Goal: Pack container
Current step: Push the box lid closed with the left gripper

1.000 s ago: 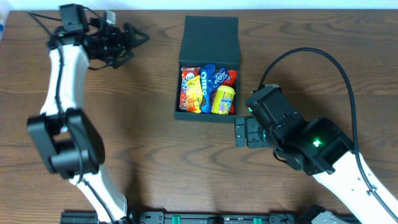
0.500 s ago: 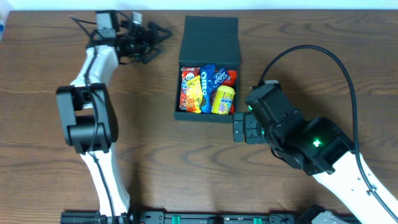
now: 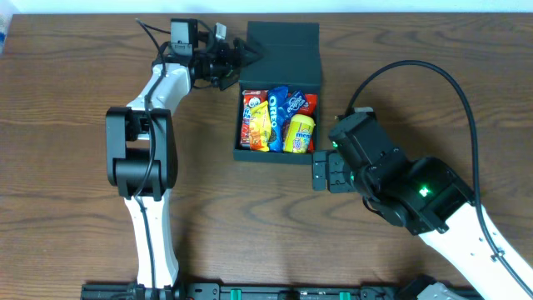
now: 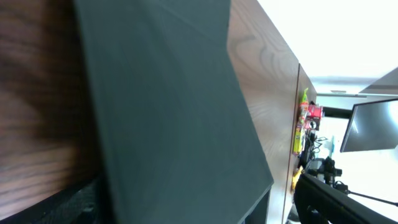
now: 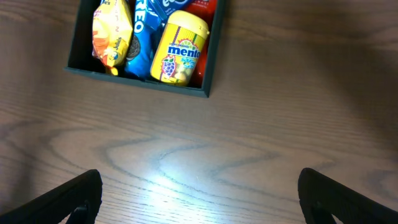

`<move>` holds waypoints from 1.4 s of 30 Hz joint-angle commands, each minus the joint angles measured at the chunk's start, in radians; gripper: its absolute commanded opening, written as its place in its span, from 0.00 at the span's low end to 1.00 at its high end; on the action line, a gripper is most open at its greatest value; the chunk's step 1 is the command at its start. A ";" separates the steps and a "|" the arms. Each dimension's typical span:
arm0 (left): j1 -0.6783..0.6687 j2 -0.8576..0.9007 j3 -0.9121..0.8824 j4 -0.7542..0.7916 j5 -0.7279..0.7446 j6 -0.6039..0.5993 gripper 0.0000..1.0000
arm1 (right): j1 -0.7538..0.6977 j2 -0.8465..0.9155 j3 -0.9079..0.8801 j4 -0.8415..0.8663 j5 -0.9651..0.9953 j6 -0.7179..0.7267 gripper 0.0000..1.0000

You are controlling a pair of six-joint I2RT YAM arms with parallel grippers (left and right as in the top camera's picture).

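Note:
The dark teal container (image 3: 280,152) sits at the table's middle back with its flap lid (image 3: 283,52) open and standing behind it. Inside lie snack packets: a blue Oreo pack (image 3: 278,108), a yellow packet (image 3: 263,125) and a yellow Mentos tub (image 3: 300,133), which also shows in the right wrist view (image 5: 179,46). My left gripper (image 3: 246,55) is open at the lid's left edge, with the lid (image 4: 168,112) filling its wrist view between the fingers. My right gripper (image 3: 321,175) is open and empty, just right of the container's front corner (image 5: 208,93).
The brown wood table (image 3: 208,217) extends around the container. A black cable (image 3: 433,79) loops over the right arm. A monitor and small colourful items (image 4: 305,118) stand beyond the table's far edge in the left wrist view.
My left gripper has swung right along the table's back edge, from the far left to the container's lid. My right gripper has stayed in about the same place beside the container.

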 commanded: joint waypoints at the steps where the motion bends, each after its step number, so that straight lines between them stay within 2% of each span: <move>1: -0.018 0.009 0.019 0.022 -0.001 0.001 0.95 | 0.006 -0.011 0.000 -0.001 0.022 0.016 0.99; 5: -0.033 0.009 0.019 0.049 0.025 0.032 0.95 | 0.006 -0.011 0.000 -0.001 0.022 0.016 0.99; 9: -0.040 0.009 0.019 0.118 0.124 0.097 0.95 | 0.006 -0.011 0.000 0.000 0.024 0.016 0.99; 21: -0.039 0.006 0.020 0.261 0.348 0.164 0.96 | 0.006 -0.011 0.000 0.000 0.053 0.016 0.99; 31: -0.040 -0.080 0.019 0.245 0.344 0.216 0.96 | 0.006 -0.011 0.000 0.000 0.068 0.016 0.99; 36: -0.040 -0.161 0.019 0.132 0.311 0.301 0.96 | 0.006 -0.011 0.000 0.001 0.075 0.016 0.99; 42: -0.044 -0.272 0.019 -0.198 0.180 0.564 0.96 | 0.006 -0.011 0.000 0.003 0.082 0.016 0.99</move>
